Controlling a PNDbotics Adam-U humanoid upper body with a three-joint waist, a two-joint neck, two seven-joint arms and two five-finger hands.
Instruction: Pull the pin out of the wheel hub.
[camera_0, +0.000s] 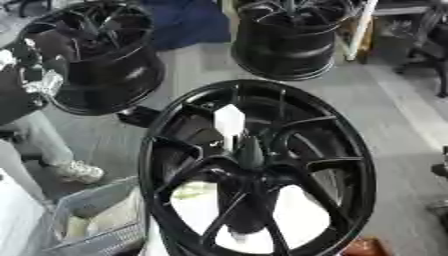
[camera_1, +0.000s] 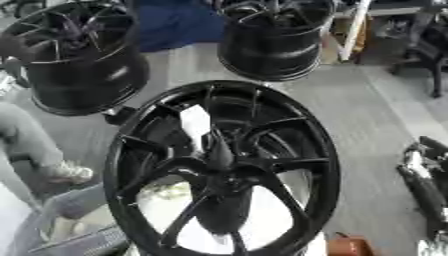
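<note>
You are at the approach step: the dark tapered pin (camera_0: 249, 151) stands in the centre of the black spoked alloy wheel hub (camera_0: 346, 150), neither hand visibly near, so reach in and grasp it.

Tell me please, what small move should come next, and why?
Probably bring the right hand toward the dark pin that stands up at the middle of the wheel. The hand shows only at the right edge, apart from the wheel, and nothing holds the pin yet.
</note>
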